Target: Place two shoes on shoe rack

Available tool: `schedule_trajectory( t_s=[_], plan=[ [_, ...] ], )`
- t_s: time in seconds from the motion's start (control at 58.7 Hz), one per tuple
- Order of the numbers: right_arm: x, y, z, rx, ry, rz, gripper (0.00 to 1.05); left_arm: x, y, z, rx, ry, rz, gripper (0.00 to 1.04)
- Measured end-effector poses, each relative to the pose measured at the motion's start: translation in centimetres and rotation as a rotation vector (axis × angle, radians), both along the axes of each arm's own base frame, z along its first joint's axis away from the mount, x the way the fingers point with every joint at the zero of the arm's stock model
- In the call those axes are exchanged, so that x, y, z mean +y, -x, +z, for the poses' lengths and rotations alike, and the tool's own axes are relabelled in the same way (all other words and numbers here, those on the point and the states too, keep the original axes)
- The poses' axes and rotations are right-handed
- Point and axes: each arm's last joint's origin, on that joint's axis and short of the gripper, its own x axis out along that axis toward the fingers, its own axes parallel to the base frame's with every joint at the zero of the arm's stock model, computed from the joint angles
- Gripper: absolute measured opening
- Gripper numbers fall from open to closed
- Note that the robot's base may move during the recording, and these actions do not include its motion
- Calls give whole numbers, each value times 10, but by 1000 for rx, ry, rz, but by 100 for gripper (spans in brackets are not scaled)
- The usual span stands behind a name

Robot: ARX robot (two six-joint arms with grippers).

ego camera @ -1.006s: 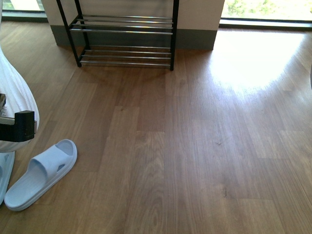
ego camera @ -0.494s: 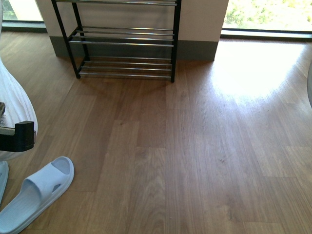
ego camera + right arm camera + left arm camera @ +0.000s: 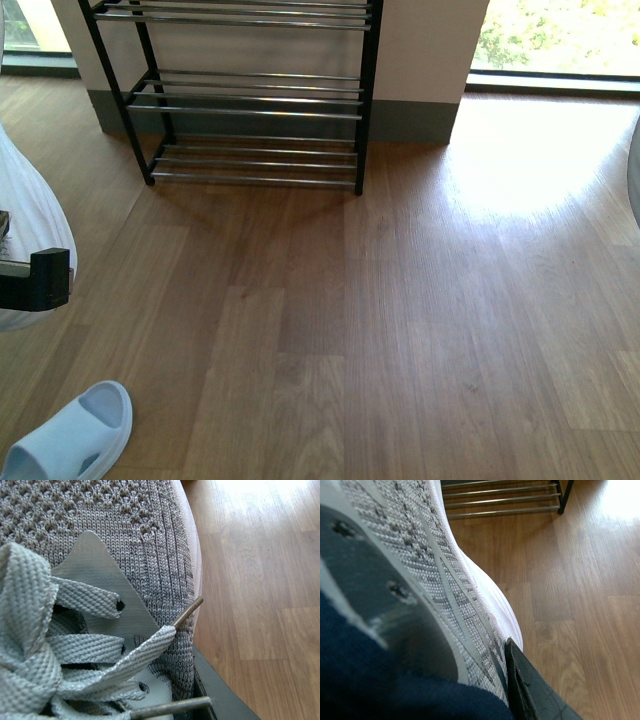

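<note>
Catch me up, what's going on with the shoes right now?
Both arms are carrying shoes. The left gripper is clamped on one grey knit sneaker, and the right gripper holds the other sneaker. The shoe rack stands ahead against the wall, and the shelves in view are bare, so nothing has been placed yet. A light-blue slide lies on the floor at the near left.
</note>
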Motion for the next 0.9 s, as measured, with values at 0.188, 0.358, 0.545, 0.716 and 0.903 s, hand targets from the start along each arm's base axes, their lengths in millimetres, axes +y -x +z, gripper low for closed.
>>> schedule_trajectory(
  t_s=[0.188, 0.358, 0.545, 0.716, 0.903],
  plan=[
    [0, 0, 0, 0, 0, 1, 5, 0, 0, 0, 0, 0, 0, 2],
    [0, 0, 0, 0, 0, 1, 5, 0, 0, 0, 0, 0, 0, 2],
    [0, 0, 0, 0, 0, 0, 5, 0, 0, 0, 0, -1, 0, 2],
    [0, 0, 0, 1, 0, 0, 5, 0, 0, 0, -1, -1, 2, 2],
    [0, 0, 0, 1, 0, -1, 5, 0, 0, 0, 0, -1, -3, 2]
  ],
)
